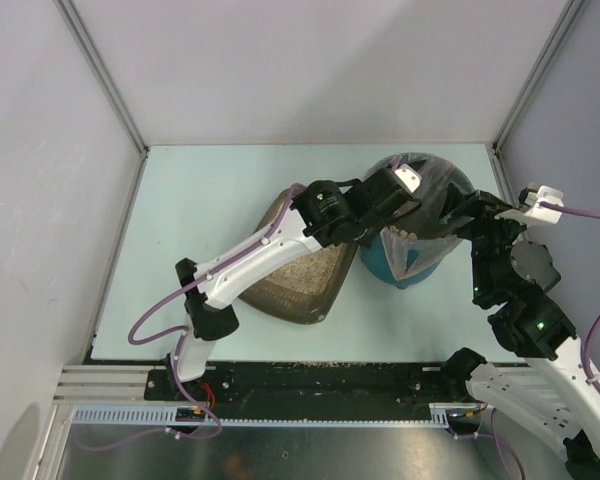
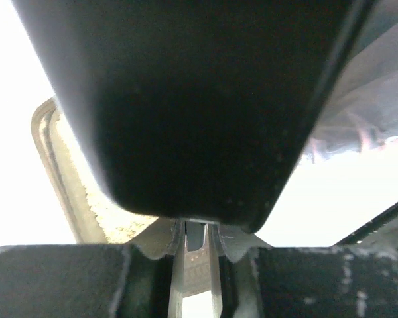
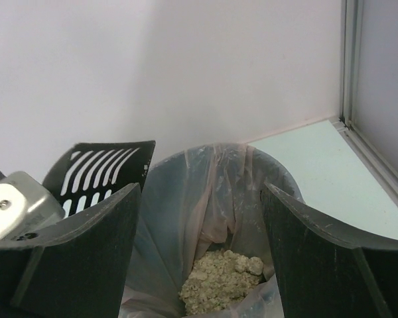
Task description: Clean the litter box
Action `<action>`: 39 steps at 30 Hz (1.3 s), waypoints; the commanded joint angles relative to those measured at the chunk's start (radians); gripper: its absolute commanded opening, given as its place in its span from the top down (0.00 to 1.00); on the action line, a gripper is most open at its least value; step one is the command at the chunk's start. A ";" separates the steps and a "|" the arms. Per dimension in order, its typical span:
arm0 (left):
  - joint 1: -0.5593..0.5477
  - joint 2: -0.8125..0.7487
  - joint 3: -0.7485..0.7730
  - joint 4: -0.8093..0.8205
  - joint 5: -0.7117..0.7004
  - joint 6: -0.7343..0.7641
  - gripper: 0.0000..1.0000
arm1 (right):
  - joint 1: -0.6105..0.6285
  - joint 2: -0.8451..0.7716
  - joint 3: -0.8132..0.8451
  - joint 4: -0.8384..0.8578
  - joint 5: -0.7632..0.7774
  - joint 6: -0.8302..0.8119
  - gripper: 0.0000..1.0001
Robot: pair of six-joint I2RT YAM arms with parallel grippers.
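Note:
The litter box (image 1: 310,312), a dark brown tray of beige litter, lies mid-table, partly hidden under my left arm. Its rim also shows in the left wrist view (image 2: 46,142). My left gripper (image 1: 395,200) (image 2: 196,255) is shut on the handle of the black slotted scoop (image 2: 192,99) and holds it tilted over the left rim of the teal bin (image 1: 410,270). The scoop (image 3: 99,169) looks empty. Beige clumps (image 3: 222,278) lie at the bottom of the bin's clear bag (image 3: 179,212). My right gripper (image 1: 458,215) (image 3: 200,192) is open and empty at the bin's right side.
White walls with metal posts close the table at the back and both sides; the back right corner post (image 3: 348,59) is near the bin. Pale green tabletop (image 1: 200,210) lies to the left of the litter box.

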State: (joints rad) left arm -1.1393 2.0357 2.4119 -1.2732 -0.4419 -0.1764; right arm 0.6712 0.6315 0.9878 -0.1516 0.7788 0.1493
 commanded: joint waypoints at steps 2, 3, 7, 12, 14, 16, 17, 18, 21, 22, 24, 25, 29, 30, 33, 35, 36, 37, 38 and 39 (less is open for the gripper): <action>0.047 -0.129 -0.031 0.057 0.124 -0.070 1.00 | -0.001 -0.016 0.014 0.010 0.030 0.009 0.23; 0.059 -0.150 -0.063 0.069 0.135 -0.077 1.00 | -0.001 -0.015 0.014 0.004 0.031 0.012 0.23; 0.130 -0.287 -0.276 0.145 0.245 -0.098 1.00 | -0.001 -0.010 0.014 -0.002 0.033 0.015 0.23; 0.257 -0.465 -0.500 0.303 0.480 -0.084 1.00 | 0.001 -0.007 0.014 -0.008 0.033 0.022 0.23; 0.309 -0.500 -0.609 0.334 0.564 -0.083 1.00 | -0.001 -0.007 0.014 -0.008 0.034 0.021 0.23; 0.349 -0.525 -0.692 0.350 0.630 -0.081 1.00 | -0.002 -0.009 0.014 -0.008 0.036 0.018 0.23; 0.384 -0.529 -0.715 0.350 0.653 -0.081 1.00 | -0.002 -0.009 0.014 -0.006 0.039 0.018 0.23; 0.398 -0.534 -0.737 0.353 0.690 -0.081 1.00 | -0.001 -0.010 0.015 -0.006 0.039 0.010 0.23; 0.450 -0.545 -0.807 0.371 0.744 -0.075 1.00 | -0.002 -0.009 0.014 -0.006 0.042 0.003 0.23; 0.478 -0.545 -0.842 0.379 0.758 -0.063 1.00 | -0.002 -0.009 0.014 -0.006 0.039 0.003 0.23; 0.504 -0.537 -0.879 0.402 0.801 -0.043 1.00 | -0.002 -0.003 0.015 -0.006 0.034 0.006 0.22; 0.530 -0.523 -0.902 0.400 0.801 -0.025 1.00 | -0.002 -0.003 0.015 -0.005 0.030 0.004 0.22; 0.587 -0.439 -0.950 0.406 0.827 0.008 1.00 | -0.001 0.002 0.014 0.006 0.028 0.003 0.23; 0.590 -0.424 -0.953 0.408 0.832 0.020 1.00 | -0.002 0.002 0.014 0.009 0.028 0.001 0.23; 0.590 -0.362 -0.949 0.419 0.862 0.047 1.00 | -0.002 0.004 0.014 0.012 0.037 -0.004 0.23; 0.590 -0.329 -0.948 0.425 0.878 0.057 1.00 | -0.001 0.004 0.014 0.018 0.039 -0.007 0.23; 0.590 -0.298 -0.950 0.426 0.882 0.060 1.00 | -0.002 0.007 0.014 0.020 0.040 -0.010 0.23; 0.592 -0.286 -0.955 0.429 0.899 0.060 1.00 | -0.001 0.005 0.014 0.026 0.043 -0.013 0.23; 0.590 -0.276 -0.959 0.439 0.905 0.058 1.00 | -0.002 0.005 0.014 0.027 0.045 -0.013 0.23; 0.592 -0.260 -0.974 0.446 0.913 0.054 1.00 | -0.001 0.005 0.014 0.029 0.053 -0.013 0.23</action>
State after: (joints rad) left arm -0.5468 1.7454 1.4601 -0.8757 0.3893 -0.1711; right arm 0.6708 0.6357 0.9878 -0.1654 0.7979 0.1520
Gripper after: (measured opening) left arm 0.185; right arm 0.774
